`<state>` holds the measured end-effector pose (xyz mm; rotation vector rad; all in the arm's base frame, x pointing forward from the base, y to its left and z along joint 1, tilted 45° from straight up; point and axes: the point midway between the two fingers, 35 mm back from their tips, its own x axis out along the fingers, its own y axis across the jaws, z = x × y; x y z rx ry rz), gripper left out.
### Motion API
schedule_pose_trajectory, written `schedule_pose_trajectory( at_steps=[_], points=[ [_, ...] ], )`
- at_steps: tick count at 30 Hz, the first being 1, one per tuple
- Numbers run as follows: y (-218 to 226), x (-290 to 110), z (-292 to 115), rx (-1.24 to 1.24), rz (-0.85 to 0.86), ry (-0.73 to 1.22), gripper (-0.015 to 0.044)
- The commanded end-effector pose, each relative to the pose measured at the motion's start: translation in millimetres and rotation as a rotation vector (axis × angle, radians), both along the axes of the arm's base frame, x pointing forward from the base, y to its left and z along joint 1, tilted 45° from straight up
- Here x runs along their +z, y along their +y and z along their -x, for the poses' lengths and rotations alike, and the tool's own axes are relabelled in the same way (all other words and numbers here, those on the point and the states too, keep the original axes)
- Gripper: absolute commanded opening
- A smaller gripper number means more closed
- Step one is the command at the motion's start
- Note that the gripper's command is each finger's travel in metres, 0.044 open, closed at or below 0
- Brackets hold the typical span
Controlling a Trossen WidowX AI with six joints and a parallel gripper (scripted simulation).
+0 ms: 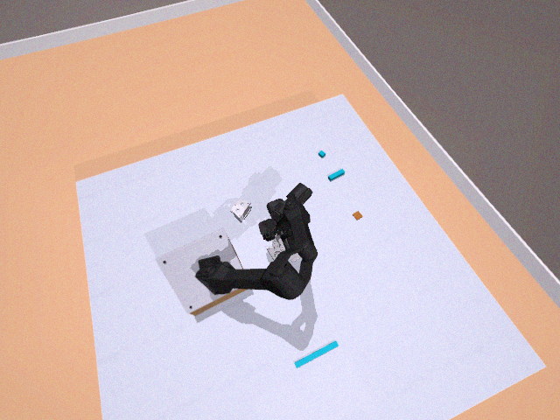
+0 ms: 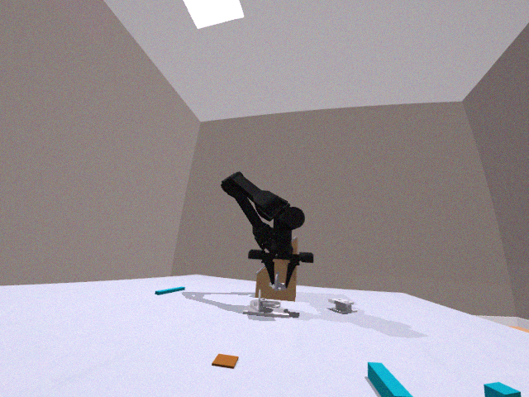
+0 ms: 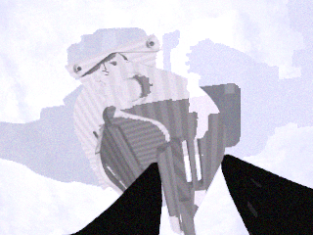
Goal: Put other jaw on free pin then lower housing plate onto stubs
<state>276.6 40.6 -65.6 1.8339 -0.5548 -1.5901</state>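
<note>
In the exterior view my gripper points down, shut on the upright tab of the loose jaw. That jaw hangs above the pale base. The other jaw sits on the base with its upright tab standing. In the wrist view the held jaw overlaps the base and hides much of it; the free pin cannot be made out, nor whether teeth mesh. A pale bar with two holes crosses the base's far end. The small pale housing plate piece lies apart on the table.
A grey-topped box with brown sides stands under the arm's root. A long cyan bar, a short cyan bar, a cyan block and an orange tile lie around.
</note>
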Motion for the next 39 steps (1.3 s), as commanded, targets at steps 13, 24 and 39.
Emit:
schedule_pose_trajectory(
  at_steps=[13,24,39],
  points=[
    [-19.2,-18.4,-2.0,0.000,0.008,0.004,0.0134],
    [-26.5,-25.2,-3.3,-0.002,0.008,0.001,0.0134],
    [-26.8,-25.6,-3.4,-0.003,0.007,0.000,0.0134]
  ],
)
